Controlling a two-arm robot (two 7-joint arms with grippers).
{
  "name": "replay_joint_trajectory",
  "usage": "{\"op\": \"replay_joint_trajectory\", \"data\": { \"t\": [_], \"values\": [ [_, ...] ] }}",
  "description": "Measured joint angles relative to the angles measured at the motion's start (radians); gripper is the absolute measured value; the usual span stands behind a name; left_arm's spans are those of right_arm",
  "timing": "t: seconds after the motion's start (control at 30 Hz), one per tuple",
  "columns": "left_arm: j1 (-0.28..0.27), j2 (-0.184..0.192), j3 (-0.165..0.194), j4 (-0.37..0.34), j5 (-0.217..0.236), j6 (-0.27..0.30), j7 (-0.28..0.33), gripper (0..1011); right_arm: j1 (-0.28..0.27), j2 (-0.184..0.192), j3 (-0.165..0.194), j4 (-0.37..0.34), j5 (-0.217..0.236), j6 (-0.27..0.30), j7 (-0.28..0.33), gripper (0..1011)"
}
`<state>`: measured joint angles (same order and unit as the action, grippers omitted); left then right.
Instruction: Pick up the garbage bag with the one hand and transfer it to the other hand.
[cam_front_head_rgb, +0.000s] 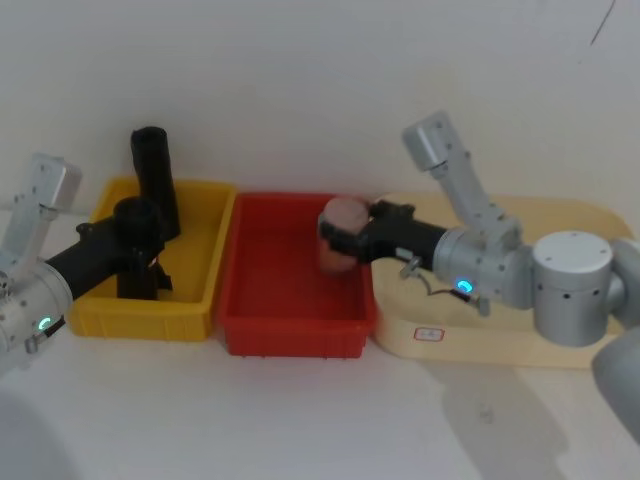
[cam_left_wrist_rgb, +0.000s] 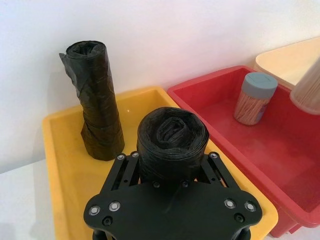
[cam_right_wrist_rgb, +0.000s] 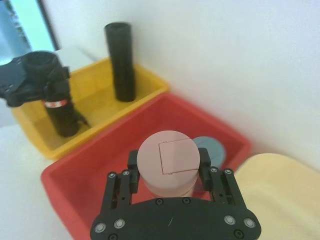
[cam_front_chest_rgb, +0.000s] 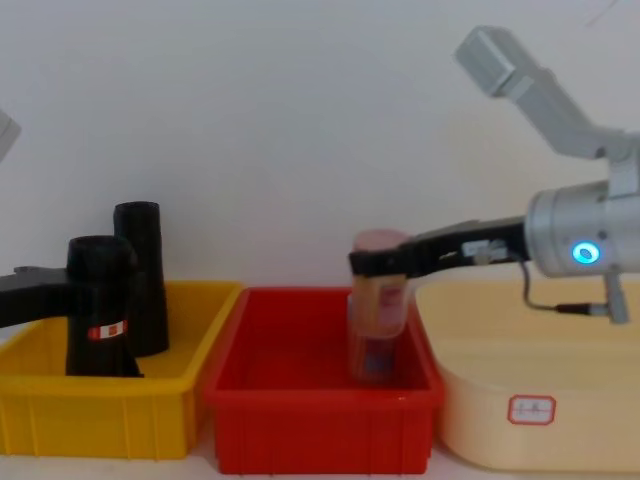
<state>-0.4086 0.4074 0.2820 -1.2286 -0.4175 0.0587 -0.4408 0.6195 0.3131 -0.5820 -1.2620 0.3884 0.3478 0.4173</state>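
Note:
The garbage bag (cam_front_head_rgb: 135, 225), a thick black roll with a red-and-white label band (cam_front_chest_rgb: 105, 330), stands upright in the yellow bin (cam_front_head_rgb: 215, 260). My left gripper (cam_front_head_rgb: 135, 248), on the arm with the green ring, is shut on its upper part; in the left wrist view its fingers (cam_left_wrist_rgb: 125, 165) flank the roll's top (cam_left_wrist_rgb: 172, 135). My right gripper (cam_front_head_rgb: 340, 240), on the arm with the blue ring, is over the red bin (cam_front_head_rgb: 290, 335) and shut on a pink-lidded jar (cam_right_wrist_rgb: 168, 160). The two grippers are well apart.
A slimmer plain black roll (cam_front_head_rgb: 155, 180) leans at the back of the yellow bin. A toothpick jar with a grey-blue lid (cam_left_wrist_rgb: 255, 97) stands in the red bin. A cream tray (cam_front_head_rgb: 560, 215) lies to the right, under the right arm. A white wall stands close behind.

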Motion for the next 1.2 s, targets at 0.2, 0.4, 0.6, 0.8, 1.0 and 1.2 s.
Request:
{"op": "replay_joint_trajectory", "data": {
  "t": [0.2, 0.4, 0.6, 0.8, 1.0, 1.2],
  "values": [
    [0.0, 0.0, 0.0, 0.0, 0.0, 0.0, 0.0, 400, -0.037, 0.033, 0.04, -0.083, -0.015, 0.018, -0.067, 666],
    [0.0, 0.0, 0.0, 0.0, 0.0, 0.0, 0.0, 400, -0.072, 0.06, 0.074, -0.143, -0.03, 0.041, -0.131, 666],
    [0.0, 0.0, 0.0, 0.0, 0.0, 0.0, 0.0, 400, -0.12, 0.088, 0.119, -0.198, -0.046, 0.073, -0.206, 666],
    [0.0, 0.0, 0.0, 0.0, 0.0, 0.0, 0.0, 400, -0.156, 0.103, 0.154, -0.223, -0.056, 0.097, -0.262, 666],
    [0.0, 0.0, 0.0, 0.0, 0.0, 0.0, 0.0, 400, -0.197, 0.116, 0.195, -0.238, -0.066, 0.126, -0.326, 814],
    [0.001, 0.001, -0.001, -0.003, 0.0, -0.006, 0.0, 400, -0.23, 0.126, 0.232, -0.242, -0.073, 0.15, -0.379, 960]
  ]
}}
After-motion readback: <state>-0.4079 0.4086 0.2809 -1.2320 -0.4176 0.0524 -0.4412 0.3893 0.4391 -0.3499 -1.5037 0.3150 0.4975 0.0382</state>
